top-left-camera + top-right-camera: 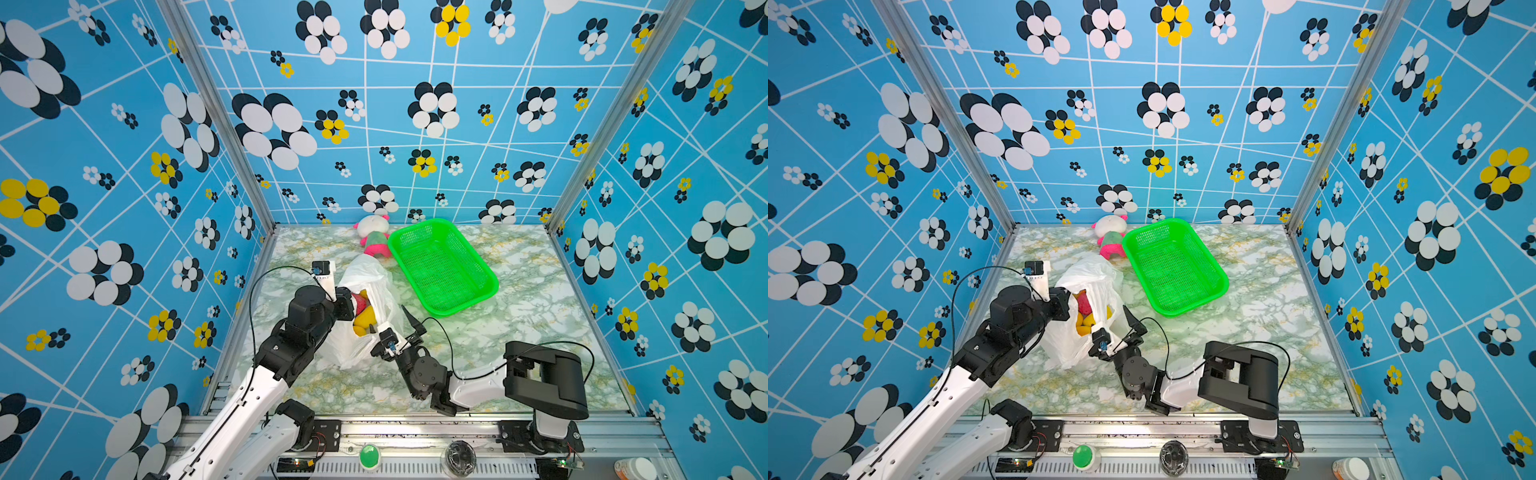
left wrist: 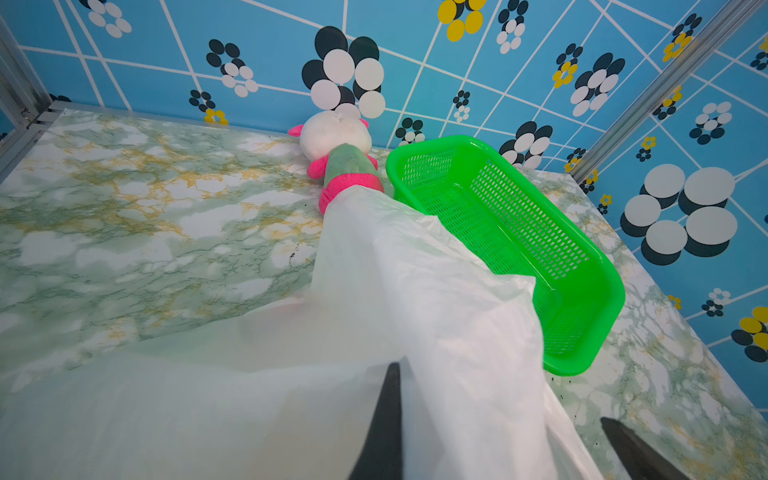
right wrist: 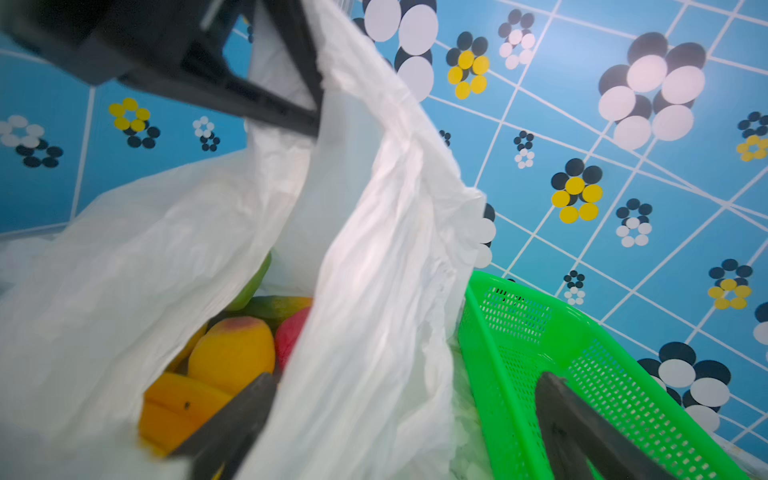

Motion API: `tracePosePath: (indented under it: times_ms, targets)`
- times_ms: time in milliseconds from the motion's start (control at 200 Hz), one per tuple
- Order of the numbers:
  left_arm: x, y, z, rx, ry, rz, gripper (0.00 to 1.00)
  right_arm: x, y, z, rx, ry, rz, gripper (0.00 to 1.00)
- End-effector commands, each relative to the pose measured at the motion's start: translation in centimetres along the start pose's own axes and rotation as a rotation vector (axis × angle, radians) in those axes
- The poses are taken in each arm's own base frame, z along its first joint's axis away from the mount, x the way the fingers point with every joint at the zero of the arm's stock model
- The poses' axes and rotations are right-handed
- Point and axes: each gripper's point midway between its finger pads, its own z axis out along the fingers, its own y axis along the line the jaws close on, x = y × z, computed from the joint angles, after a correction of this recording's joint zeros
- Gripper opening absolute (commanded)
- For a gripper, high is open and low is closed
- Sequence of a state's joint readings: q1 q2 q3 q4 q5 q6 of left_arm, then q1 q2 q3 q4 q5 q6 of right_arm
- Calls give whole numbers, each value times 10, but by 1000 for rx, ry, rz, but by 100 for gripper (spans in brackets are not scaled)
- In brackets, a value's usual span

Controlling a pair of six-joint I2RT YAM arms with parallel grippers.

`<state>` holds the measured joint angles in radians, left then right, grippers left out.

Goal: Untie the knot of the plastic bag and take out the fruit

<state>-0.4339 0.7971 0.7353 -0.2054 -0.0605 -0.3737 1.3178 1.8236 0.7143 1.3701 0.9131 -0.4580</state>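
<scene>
The plastic bag [image 1: 365, 276] lies open at lower centre of both top views, its rim pinched and held up by the left end effector [image 1: 351, 303]. The right end effector [image 1: 392, 324], spread wide and empty, moves quickly at the mouth. The fruit [image 1: 362, 323] lies inside, just to its upper left.

The plastic bag [image 1: 365, 270] gapes open, green basket [image 1: 440, 266] just beside it.
</scene>
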Motion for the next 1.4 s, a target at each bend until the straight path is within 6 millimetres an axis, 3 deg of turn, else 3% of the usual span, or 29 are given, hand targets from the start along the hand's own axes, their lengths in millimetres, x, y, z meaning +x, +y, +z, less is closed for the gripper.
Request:
tracePosePath:
  times_ms: [0, 225, 420, 610, 720, 830, 890, 960, 1155, 1289, 1394]
  targets:
    - [-8, -2, -3, 2, -16, 10, 0, -2, -49, 7, 124, 23, 149, 99]
    - [-7, -2, -2, 5, -15, 10, 0, 32, -113, 18, 160, 90, 360, 79]
    - [-6, -4, 0, 14, -4, 13, 0, 63, -129, 56, 107, 285, 455, 56]
    - [-4, -8, 2, 36, 7, 13, 0, 84, -142, 72, 167, 433, 454, 40]
    - [-4, -10, 2, 46, 10, 13, 0, 93, -137, 76, 145, 538, 444, 44]
    - [-4, -10, 1, 48, 8, 11, 0, 82, -127, 59, 94, 500, 437, 82]
    - [-5, -9, 1, 44, 7, 9, 0, 70, -125, 47, 69, 459, 427, 92]
    - [-5, -9, 1, 41, 7, 8, 0, 59, -125, 32, 41, 444, 427, 94]
    - [-5, -7, 1, 28, 11, 4, 0, 50, -127, -26, -20, 450, 467, 96]
    - [-5, -7, 1, 28, 14, 2, 0, 37, -129, -63, -97, 382, 624, 97]
    - [-3, -6, 3, 22, 22, 4, 0, 28, -117, -81, -185, 360, 728, 97]
